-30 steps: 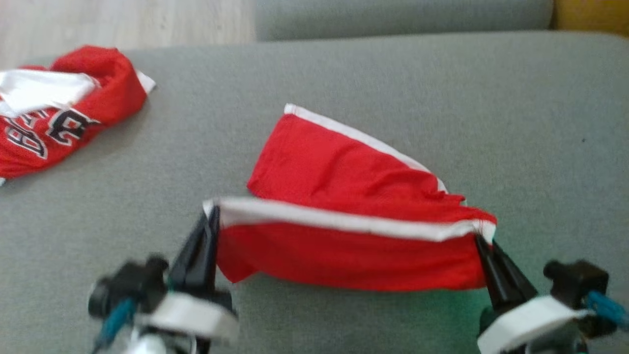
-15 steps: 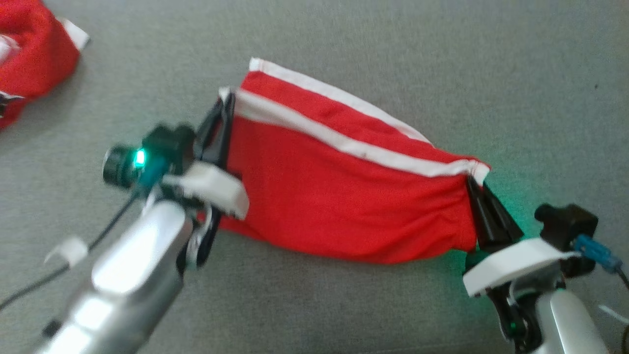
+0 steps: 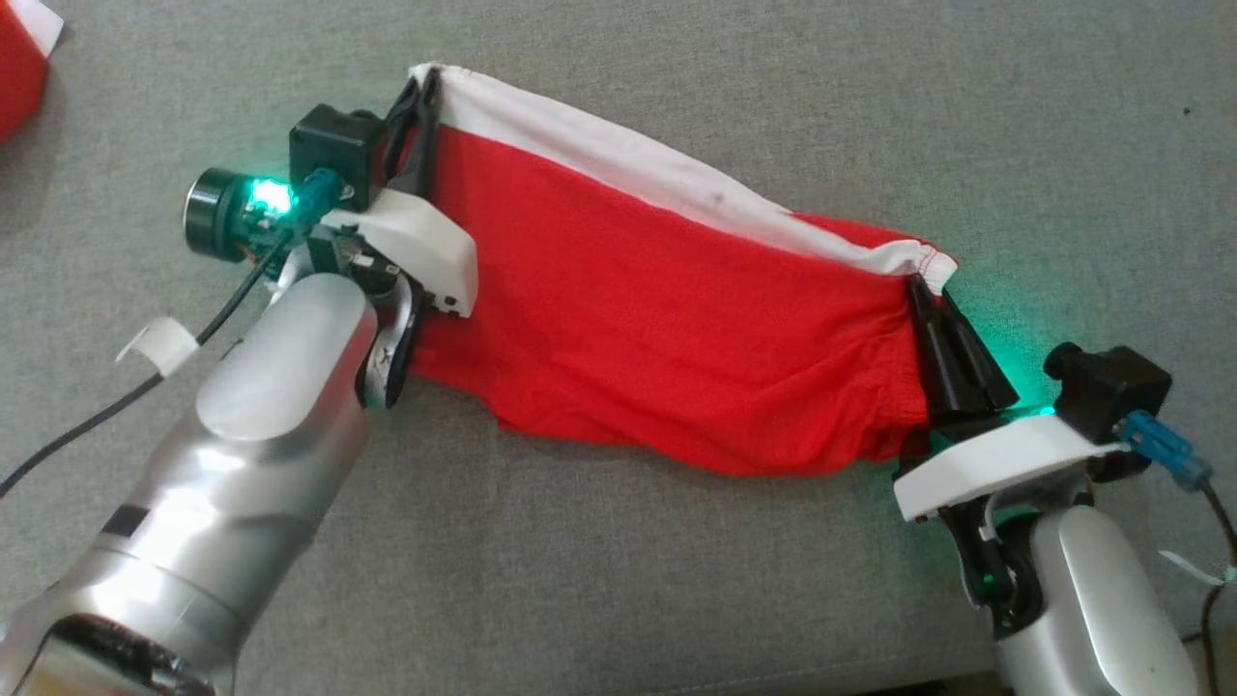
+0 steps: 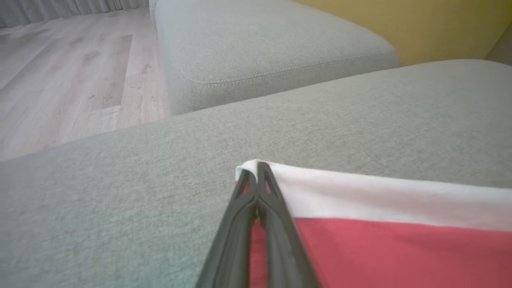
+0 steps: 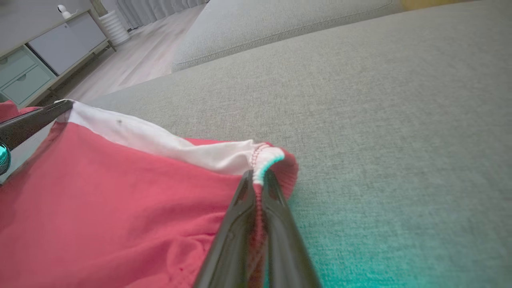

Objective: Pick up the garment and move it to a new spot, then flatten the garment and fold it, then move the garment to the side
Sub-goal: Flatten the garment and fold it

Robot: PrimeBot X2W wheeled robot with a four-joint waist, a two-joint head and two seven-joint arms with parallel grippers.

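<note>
A red garment (image 3: 657,338) with a white hem band lies folded over on the grey cushion (image 3: 676,580). My left gripper (image 3: 422,85) is shut on the hem's far left corner, seen close as white band and red cloth (image 4: 392,232) beside my own left gripper (image 4: 258,166). My right gripper (image 3: 923,285) is shut on the hem's right corner, and the right wrist view has that gripper (image 5: 258,176) pinching the bunched white edge of the garment (image 5: 100,192). The hem is stretched taut between both grippers.
A second red garment (image 3: 19,68) lies at the cushion's far left corner. Another grey cushion (image 4: 260,48) sits beyond, with wood floor (image 4: 64,80) to the left and a cabinet with drawers (image 5: 36,56) farther off.
Both grippers have carried the held hem away from me over the lower layer, the left farther than the right. The head camera has tilted down, so the other red garment has slid toward the corner.
</note>
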